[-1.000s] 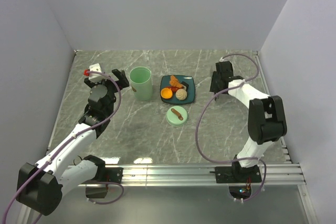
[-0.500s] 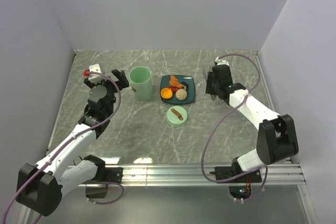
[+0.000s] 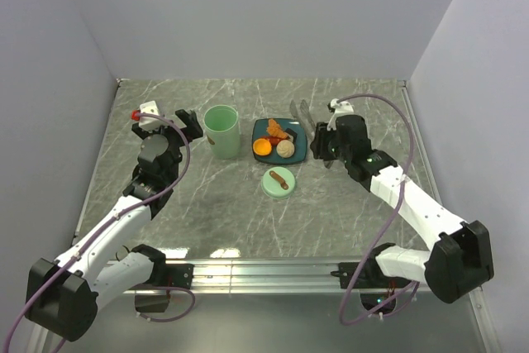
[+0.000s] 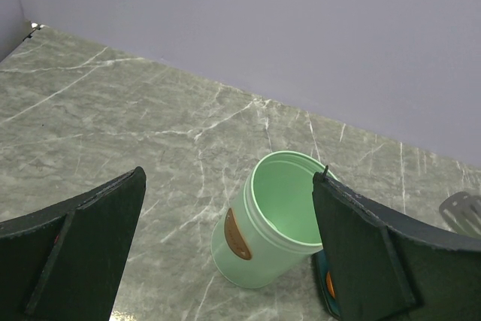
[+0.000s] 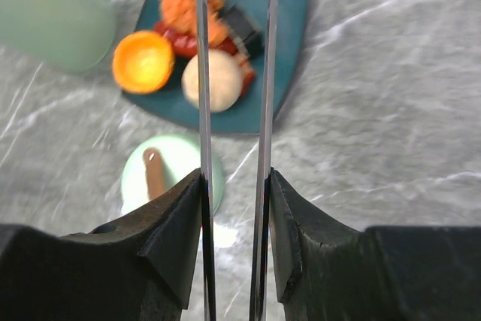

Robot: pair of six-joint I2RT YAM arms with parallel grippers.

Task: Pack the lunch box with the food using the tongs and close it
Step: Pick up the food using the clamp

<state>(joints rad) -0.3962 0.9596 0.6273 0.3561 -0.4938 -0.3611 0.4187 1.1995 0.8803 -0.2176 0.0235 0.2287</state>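
The mint-green lunch box (image 3: pixel 221 130) stands open and upright left of the teal plate (image 3: pixel 301 151). My open left gripper (image 3: pixel 188 124) sits just left of it, and in the left wrist view the lunch box (image 4: pixel 274 219) shows between the spread jaws of the left gripper (image 4: pixel 229 178). On the plate lie the food pieces: an orange round one (image 5: pixel 143 60), a beige ball (image 5: pixel 213 80) and a fried chunk (image 5: pixel 184 5). My right gripper (image 3: pixel 324 148) (image 5: pixel 235 186) is shut on the tongs (image 3: pixel 302 113), whose two arms (image 5: pixel 268 73) reach over the plate.
The round green lid (image 3: pixel 278 182) with its brown strip handle lies flat on the marble table in front of the plate, seen below the tongs in the right wrist view (image 5: pixel 161 178). Grey walls close the table at the left, back and right.
My right arm has swung left from the table's right side toward the plate, carrying the tongs over it. The left arm and the lunch box have not moved.
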